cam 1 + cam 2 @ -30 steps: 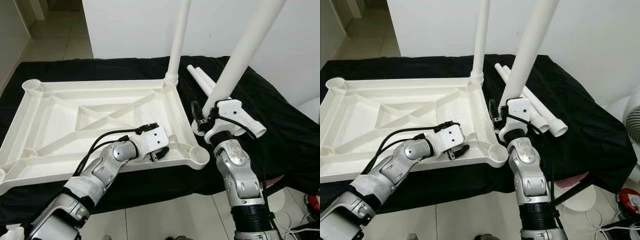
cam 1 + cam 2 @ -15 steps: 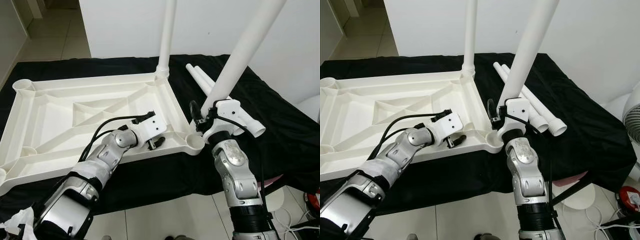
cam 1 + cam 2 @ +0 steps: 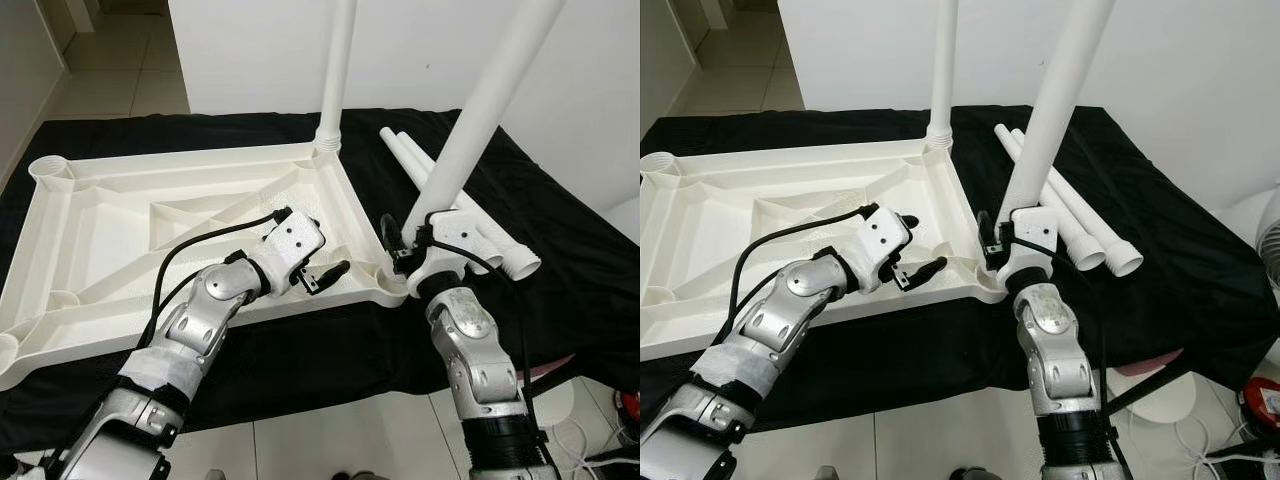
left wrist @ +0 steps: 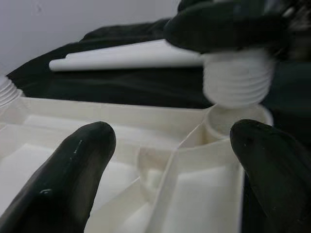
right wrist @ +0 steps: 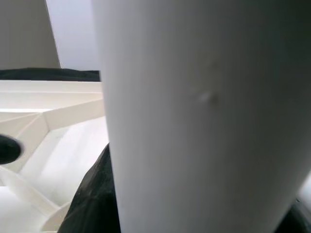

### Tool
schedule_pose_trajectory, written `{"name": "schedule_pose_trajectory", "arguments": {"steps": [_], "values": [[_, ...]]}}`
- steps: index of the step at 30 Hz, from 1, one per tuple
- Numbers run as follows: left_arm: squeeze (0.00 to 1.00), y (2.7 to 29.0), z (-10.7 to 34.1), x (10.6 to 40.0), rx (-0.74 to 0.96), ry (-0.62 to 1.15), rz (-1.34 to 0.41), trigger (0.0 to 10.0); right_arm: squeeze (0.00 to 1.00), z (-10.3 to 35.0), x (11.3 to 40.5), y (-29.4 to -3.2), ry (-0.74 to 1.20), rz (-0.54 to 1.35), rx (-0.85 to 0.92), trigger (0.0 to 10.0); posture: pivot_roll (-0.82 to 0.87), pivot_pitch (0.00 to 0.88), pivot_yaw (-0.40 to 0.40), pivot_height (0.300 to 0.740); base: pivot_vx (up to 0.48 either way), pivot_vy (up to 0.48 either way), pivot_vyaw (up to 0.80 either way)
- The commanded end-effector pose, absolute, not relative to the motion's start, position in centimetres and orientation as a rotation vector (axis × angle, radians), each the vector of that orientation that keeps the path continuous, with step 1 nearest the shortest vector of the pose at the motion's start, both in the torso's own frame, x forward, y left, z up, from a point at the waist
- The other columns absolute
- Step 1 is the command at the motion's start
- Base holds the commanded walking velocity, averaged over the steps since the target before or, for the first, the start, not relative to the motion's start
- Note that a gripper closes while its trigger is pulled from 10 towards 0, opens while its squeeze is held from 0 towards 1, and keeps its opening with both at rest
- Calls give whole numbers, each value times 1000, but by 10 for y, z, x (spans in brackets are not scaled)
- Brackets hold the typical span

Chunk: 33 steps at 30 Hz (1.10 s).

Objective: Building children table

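The white plastic table top (image 3: 110,230) lies upside down on a black cloth. One white leg (image 3: 335,70) stands upright in its far right corner. My right gripper (image 3: 416,242) is shut on a second leg (image 3: 480,110), which leans slightly. Its threaded end (image 4: 238,80) hovers just above the near right corner socket (image 4: 233,119). My left gripper (image 3: 325,274) is open at the table top's near rim, just left of that socket, its fingers (image 4: 73,170) in the air above the table top, around nothing. The held leg (image 5: 204,121) hides most of the right wrist view.
Two spare white legs (image 3: 1060,205) lie on the black cloth (image 3: 560,230) right of the table top. A white wall stands behind, tiled floor (image 3: 330,445) lies in front. A white round object (image 3: 1260,225) and a red item (image 3: 1265,400) sit at the far right.
The table top has turned a little on the cloth, bringing its near right corner under the held leg. My left gripper has lifted its wrist and shifted toward that corner.
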State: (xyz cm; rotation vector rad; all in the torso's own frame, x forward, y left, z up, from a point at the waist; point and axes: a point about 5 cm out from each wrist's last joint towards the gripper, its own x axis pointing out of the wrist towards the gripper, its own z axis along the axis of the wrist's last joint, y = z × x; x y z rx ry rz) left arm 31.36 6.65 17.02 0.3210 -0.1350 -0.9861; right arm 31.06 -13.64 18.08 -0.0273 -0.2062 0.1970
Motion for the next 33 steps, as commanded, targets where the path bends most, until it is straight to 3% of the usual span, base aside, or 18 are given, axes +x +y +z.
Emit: {"name": "schedule_pose_trajectory", "arguments": {"steps": [1,9,18,24,33], "values": [[0,67,172,312,283,-133,-993,10000,0,182,313,-139,-214,196,-30,10000,31,62,-43,740,0,0,0],[0,67,173,306,80,-104,-867,10000,0,160,317,-142,-123,229,6,10000,41,70,-51,740,0,0,0],[0,65,173,292,63,-110,-899,10000,0,137,319,-146,-36,273,0,10000,48,77,-55,740,0,0,0],[0,70,171,279,95,-88,-998,10000,0,126,317,-142,-18,353,-93,10000,52,77,-58,740,0,0,0],[0,74,175,281,103,-79,-959,10000,0,119,308,-135,-23,493,-191,10000,48,77,-57,740,0,0,0]]}}
